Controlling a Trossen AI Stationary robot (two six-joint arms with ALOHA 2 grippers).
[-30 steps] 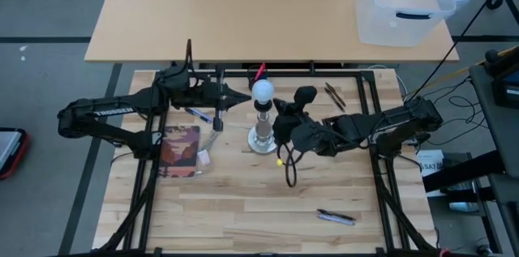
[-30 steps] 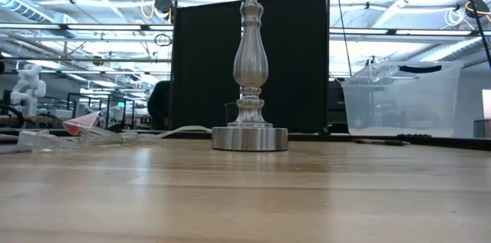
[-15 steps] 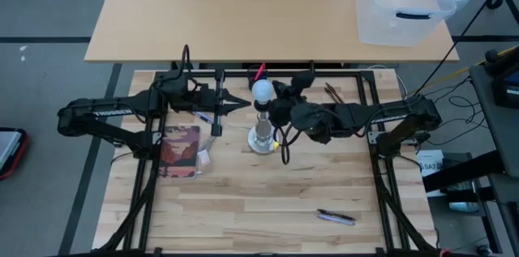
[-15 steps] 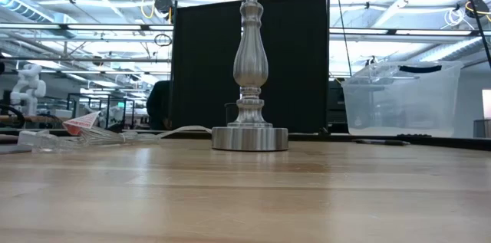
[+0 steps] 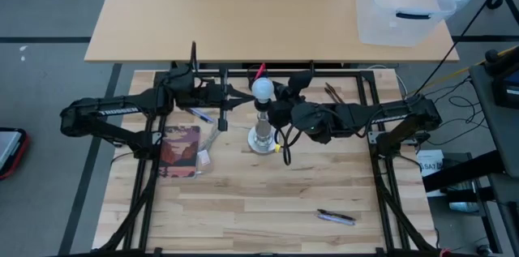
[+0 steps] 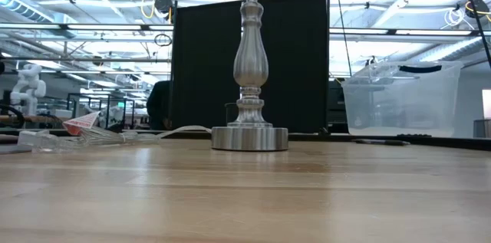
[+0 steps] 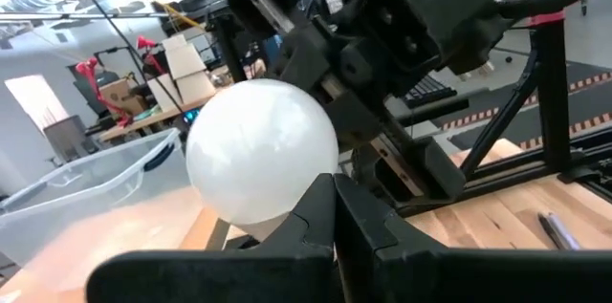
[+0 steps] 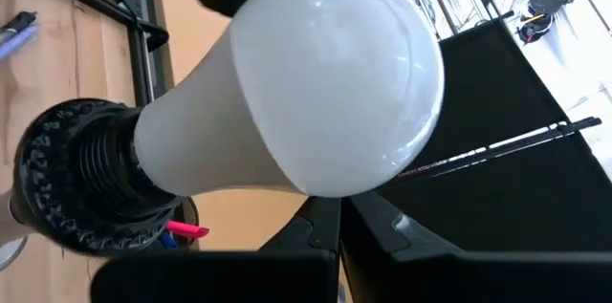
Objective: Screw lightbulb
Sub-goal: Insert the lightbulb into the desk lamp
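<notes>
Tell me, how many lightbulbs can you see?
1. The lightbulb sits on top of the silvery stand mid-table, between the left gripper and right gripper. No others show.

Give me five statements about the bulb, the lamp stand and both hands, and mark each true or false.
1. The frosted white lightbulb sits on top of the silvery metal lamp stand. True.
2. The left hand is parked at the table's near edge. False: it is beside the bulb, on the bulb's left in the high view.
3. The right hand is close to the bulb on its other side. True.
4. The lamp stand lies toppled on the wooden table. False: it stands upright on its round disc foot.
5. The clear plastic bin is on the wooden table next to the stand. False: it is on the tan table behind.
</notes>
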